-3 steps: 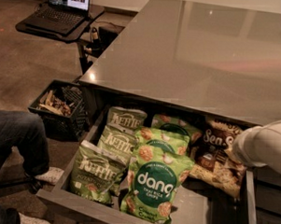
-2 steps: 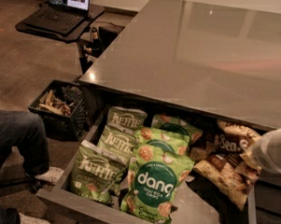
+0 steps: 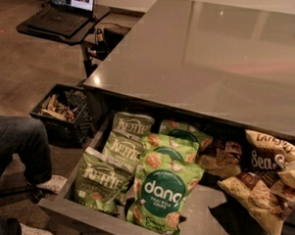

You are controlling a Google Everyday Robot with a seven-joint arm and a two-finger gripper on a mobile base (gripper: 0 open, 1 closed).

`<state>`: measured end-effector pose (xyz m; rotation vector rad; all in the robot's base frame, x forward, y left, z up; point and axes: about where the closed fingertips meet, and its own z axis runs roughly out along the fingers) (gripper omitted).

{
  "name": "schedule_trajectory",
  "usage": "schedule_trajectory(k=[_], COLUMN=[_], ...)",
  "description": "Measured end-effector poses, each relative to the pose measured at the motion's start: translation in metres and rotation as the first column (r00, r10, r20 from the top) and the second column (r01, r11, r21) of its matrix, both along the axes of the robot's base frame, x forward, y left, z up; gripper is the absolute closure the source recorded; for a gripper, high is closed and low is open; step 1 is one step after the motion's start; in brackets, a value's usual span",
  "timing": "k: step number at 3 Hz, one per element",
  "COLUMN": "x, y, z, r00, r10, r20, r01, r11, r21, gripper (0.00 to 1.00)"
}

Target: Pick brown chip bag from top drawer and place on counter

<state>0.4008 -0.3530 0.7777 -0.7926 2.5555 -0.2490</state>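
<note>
Hanging tilted over the right end of the top drawer (image 3: 84,217), the brown chip bag (image 3: 262,185) sits just below the near edge of the counter (image 3: 214,58), towards its near-right corner. Its "Sea Salt" face is turned outward and it throws a shadow on the drawer's bare floor. The gripper (image 3: 294,172) shows only as a pale shape at the bag's upper right, touching it. Whether it is clamped on the bag I cannot tell, though the raised, slanted pose suggests the bag is being carried.

The step in hand looks like the lift out of the drawer. The next move would need the bag raised clear of the counter's near edge, then brought over the glossy top and set down.

Green Kettle bags (image 3: 121,150) lie at the drawer's left, with dang bags (image 3: 164,191) overlapping in the middle and another dark bag (image 3: 222,154) behind them. Off the counter's left edge a black crate (image 3: 59,108) holds loose scraps.
</note>
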Motion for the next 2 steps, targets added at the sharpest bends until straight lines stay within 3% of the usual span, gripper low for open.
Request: schedule_trajectory(k=[1, 2], x=[-0.012, -0.017], y=[0.007, 0.028], z=[0.032, 0.073], r00=[0.9991, 0.9958], r10=[0.027, 0.060], r20=[0.032, 0.069], r01=[-0.027, -0.064], r11=[0.999, 0.996], r21=[0.018, 0.057], gripper=[1.00, 1.00])
